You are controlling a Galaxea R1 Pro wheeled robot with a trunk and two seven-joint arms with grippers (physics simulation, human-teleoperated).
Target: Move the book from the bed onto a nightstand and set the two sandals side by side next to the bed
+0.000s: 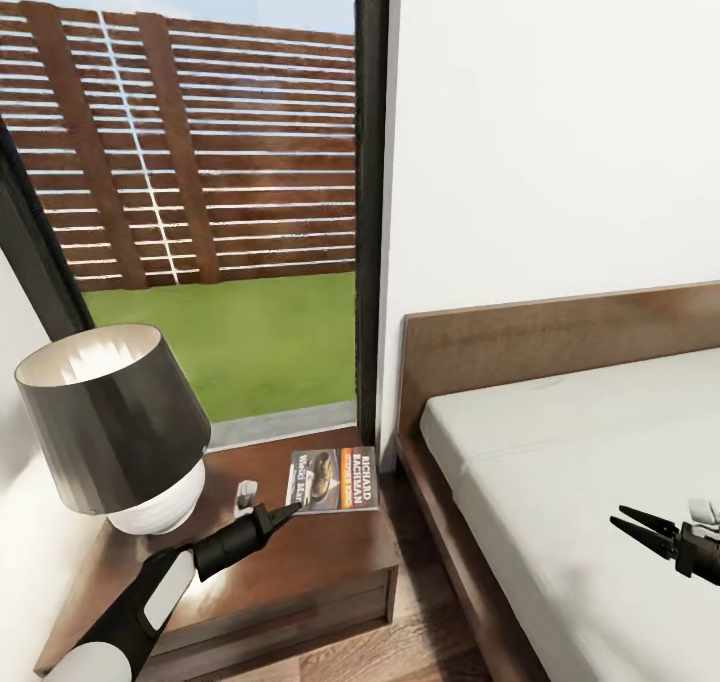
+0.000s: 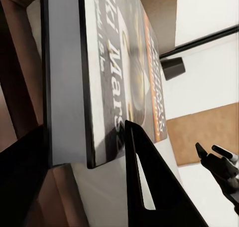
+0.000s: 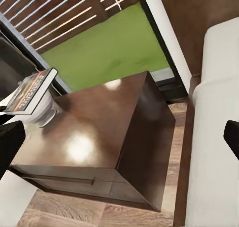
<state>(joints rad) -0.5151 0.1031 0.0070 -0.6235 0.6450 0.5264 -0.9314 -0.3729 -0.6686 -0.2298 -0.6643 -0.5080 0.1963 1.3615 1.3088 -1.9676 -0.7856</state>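
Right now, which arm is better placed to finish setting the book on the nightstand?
The left. Its pincer has the book between its fingers, above the nightstand beside the lamp. The right pincer is open over the bed, holding nothing.

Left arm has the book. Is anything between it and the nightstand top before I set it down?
Nothing visible. The left gripper holds the book over the bare right part of the nightstand. The lamp sits further left.
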